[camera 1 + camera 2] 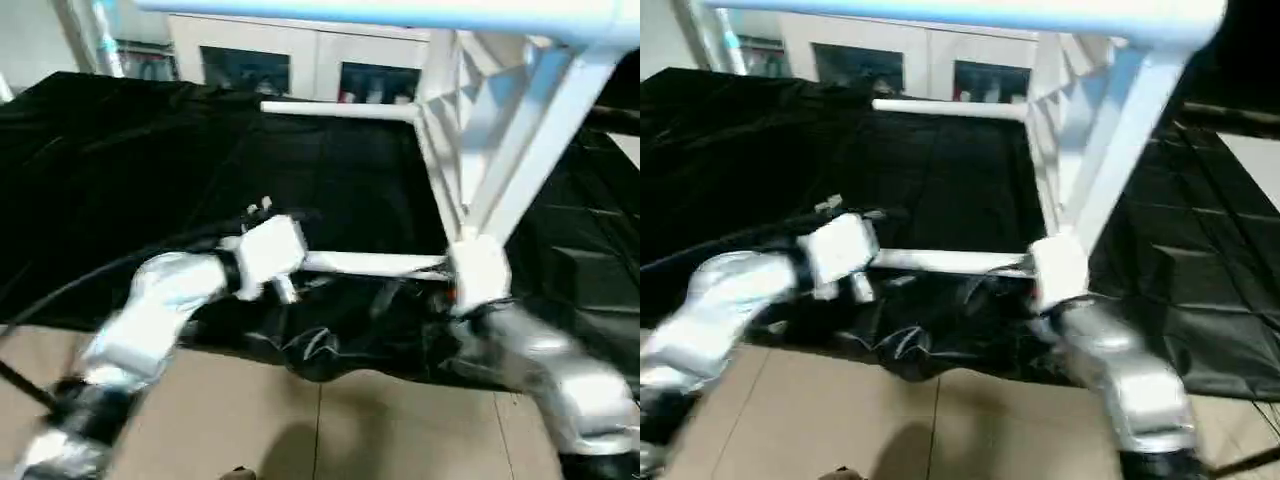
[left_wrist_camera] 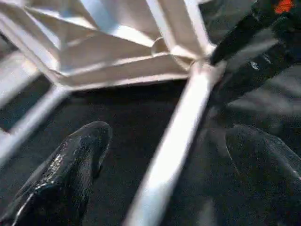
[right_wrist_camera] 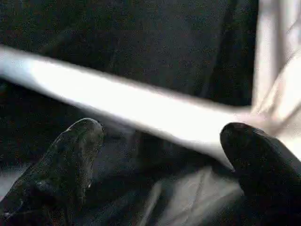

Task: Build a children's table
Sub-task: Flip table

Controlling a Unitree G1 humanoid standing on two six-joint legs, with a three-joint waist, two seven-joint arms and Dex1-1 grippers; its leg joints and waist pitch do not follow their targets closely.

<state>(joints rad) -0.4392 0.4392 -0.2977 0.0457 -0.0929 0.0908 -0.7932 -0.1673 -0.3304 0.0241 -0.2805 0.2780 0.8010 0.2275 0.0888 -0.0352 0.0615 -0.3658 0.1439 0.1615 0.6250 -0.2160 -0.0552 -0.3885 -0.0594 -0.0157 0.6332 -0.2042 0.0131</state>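
The children's table lies tipped on its side on the black cloth, its white tabletop on edge with the ribbed underside facing my left. White legs stick out from its corners. The lowest leg runs level between my two wrists. My left gripper is open, and that leg passes between its black fingers without them closing on it. Near the corner socket, my right gripper is open too, with the leg crossing just past its fingertips.
Black cloth covers the work surface, and its front edge hangs over the beige tile floor. A white cabinet with glass doors stands behind. A black cable trails from my left arm.
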